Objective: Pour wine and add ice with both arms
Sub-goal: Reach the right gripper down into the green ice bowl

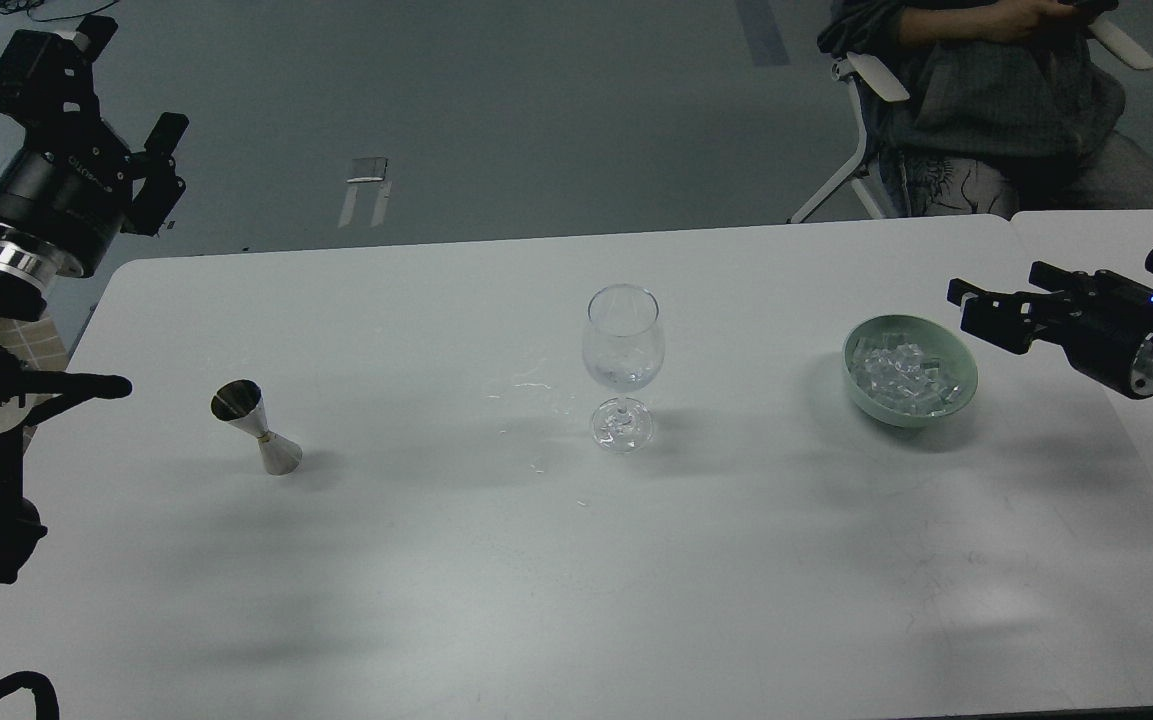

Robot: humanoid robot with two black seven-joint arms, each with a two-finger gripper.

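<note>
A clear wine glass point(623, 345) stands upright at the table's middle with a little clear wine point(622, 378) at the bottom of its bowl. A steel jigger point(256, 426) stands at the left. A pale green bowl point(894, 414) at the right holds a heap of clear ice cubes point(904, 374). My left gripper point(131, 75) is open and empty, raised beyond the table's far left corner, well away from the jigger. My right gripper point(991, 300) is open and empty, pointing left, just right of the bowl's rim and apart from it.
The white table point(576, 580) has small clear droplets point(534, 386) left of the glass. A seated person on a white chair point(986, 100) is behind the far right corner. A second table point(1106, 228) adjoins on the right.
</note>
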